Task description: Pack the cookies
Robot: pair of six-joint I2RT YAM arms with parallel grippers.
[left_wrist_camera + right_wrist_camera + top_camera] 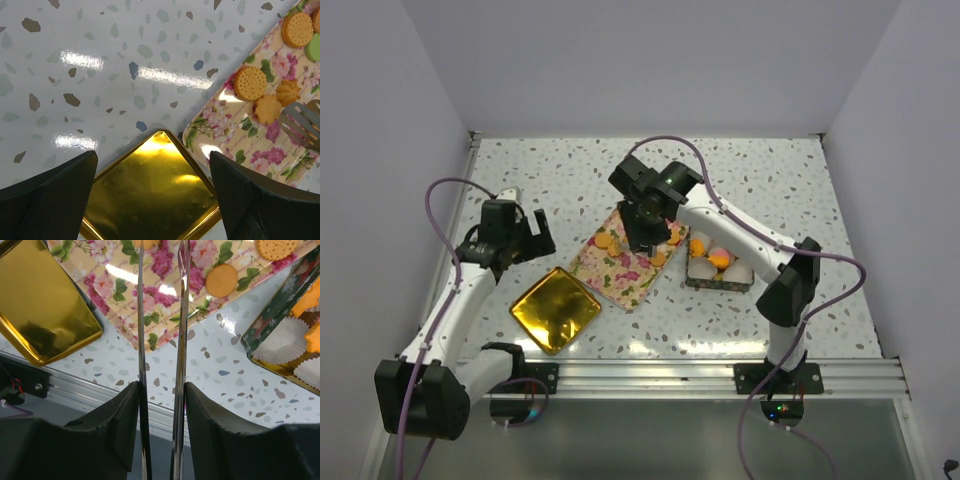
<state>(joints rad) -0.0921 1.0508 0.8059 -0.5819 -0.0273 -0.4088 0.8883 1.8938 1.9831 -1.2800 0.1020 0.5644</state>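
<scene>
Two blades of the tongs sit pinched between your right fingers, partly spread, over the floral tray carrying the cookies, at 2 o'clock of the gold lid. Your left fingers gape wide, empty.

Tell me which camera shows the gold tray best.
Top external: the gold tray lies whole beside the floral tray. Left wrist shows it larger, but its fingers and the frame edge cut the lower corners. Right wrist catches only part of it at the left edge.
</scene>
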